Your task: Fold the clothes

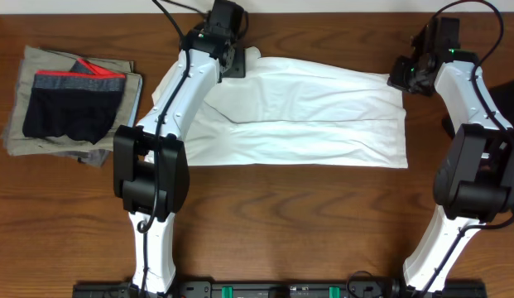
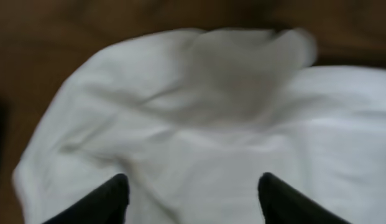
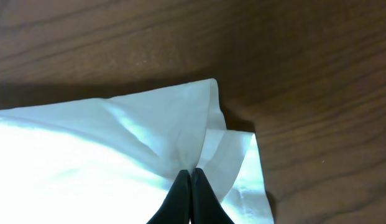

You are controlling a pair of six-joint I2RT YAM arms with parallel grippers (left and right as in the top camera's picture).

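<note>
The clothes here are a large white T-shirt, lying flat in a wide folded band across the back middle of the table. My left gripper hovers over the shirt's upper left end. In the left wrist view its fingers stand wide apart over the wrinkled white cloth, and nothing is between them, so this gripper is open. My right gripper is at the shirt's upper right corner. In the right wrist view that gripper is shut, pinching a fold of the white cloth whose creases run into the fingertips.
At the far left lies a pile of khaki-grey folded pieces with black shorts with a red-and-grey waistband on top. A dark shape shows at the right edge behind the right arm. Bare wooden table stretches in front of the shirt.
</note>
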